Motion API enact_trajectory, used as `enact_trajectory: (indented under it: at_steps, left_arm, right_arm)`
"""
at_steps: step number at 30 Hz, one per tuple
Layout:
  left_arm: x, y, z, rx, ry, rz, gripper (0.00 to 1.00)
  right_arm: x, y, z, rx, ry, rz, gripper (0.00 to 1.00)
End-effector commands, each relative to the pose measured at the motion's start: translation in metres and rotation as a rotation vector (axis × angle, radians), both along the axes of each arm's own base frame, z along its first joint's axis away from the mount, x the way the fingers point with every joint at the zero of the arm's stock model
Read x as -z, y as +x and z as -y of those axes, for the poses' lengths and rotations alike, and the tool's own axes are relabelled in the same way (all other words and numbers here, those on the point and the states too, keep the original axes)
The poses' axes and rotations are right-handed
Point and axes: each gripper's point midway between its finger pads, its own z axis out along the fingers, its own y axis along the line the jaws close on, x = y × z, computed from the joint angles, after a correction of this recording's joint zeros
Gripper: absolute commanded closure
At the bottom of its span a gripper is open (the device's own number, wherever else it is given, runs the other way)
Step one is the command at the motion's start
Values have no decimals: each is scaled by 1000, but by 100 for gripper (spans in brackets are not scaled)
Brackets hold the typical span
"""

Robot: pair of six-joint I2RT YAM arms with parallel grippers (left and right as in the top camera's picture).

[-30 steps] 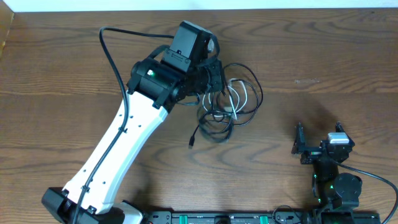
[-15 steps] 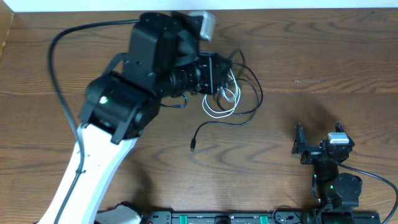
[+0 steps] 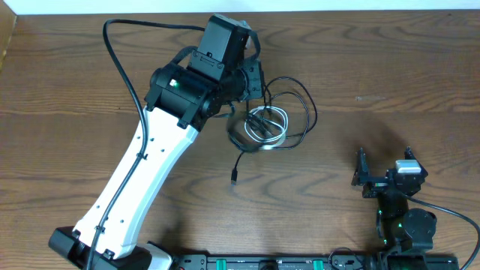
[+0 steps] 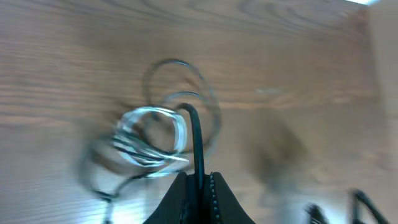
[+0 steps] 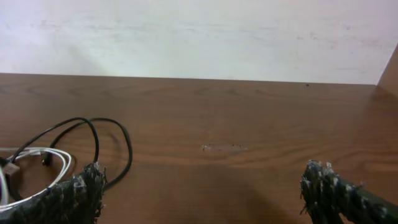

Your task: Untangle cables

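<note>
Left gripper [image 4: 198,185] pinches a thin black cord [image 4: 195,134] above glossy white loops [image 5: 37,150]; right gripper [image 5: 202,182] gapes over the grained wooden table [image 5: 261,118].

1. The left arm [image 3: 142,172], a long white link with black joints, slants from its base at the near left corner of the table up to the far middle.
2. Its black wrist bends over, pointing the black two-finger left gripper [image 3: 259,81] downward and to the right.
3. In the blurred wrist view the left gripper [image 4: 198,186] has its fingers pressed together, pinching a thin black cable [image 4: 194,137].
4. The short black right arm [image 3: 401,217] sits folded over its base at the near right edge.
5. The right gripper [image 3: 365,174] points away from the base, level and low, its textured fingertips [image 5: 81,193] spread wide apart and holding nothing.
</note>
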Motion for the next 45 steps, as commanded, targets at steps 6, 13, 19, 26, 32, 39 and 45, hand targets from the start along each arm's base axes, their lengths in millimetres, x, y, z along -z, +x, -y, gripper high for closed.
enact_trajectory:
  at_steps: [6, 13, 19, 26, 32, 39, 45]
  left_arm:
    - [-33, -10, 28, 187, -174, 49, 91]
    - [-3, -16, 10, 127, -62, -51, 83]
    - [3, -8, -4, 67, 8, -35, 60]
    - [59, -3, -37, -38, 253, -163, 37]
    - [115, 6, -49, -65, 396, -301, 25]
    - [162, 29, -77, -237, 393, -434, 17]
    - [194, 38, -101, -375, 300, -583, 17]
  right_arm:
    - [2, 0, 0, 1, -5, -5, 1]
    - [2, 0, 0, 1, -5, -5, 1]
    - [2, 0, 0, 1, -5, -5, 1]
    - [2, 0, 0, 1, -5, -5, 1]
    - [2, 0, 0, 1, -5, -5, 1]
    - [2, 0, 0, 1, -5, -5, 1]
    - [2, 0, 0, 1, -5, -5, 1]
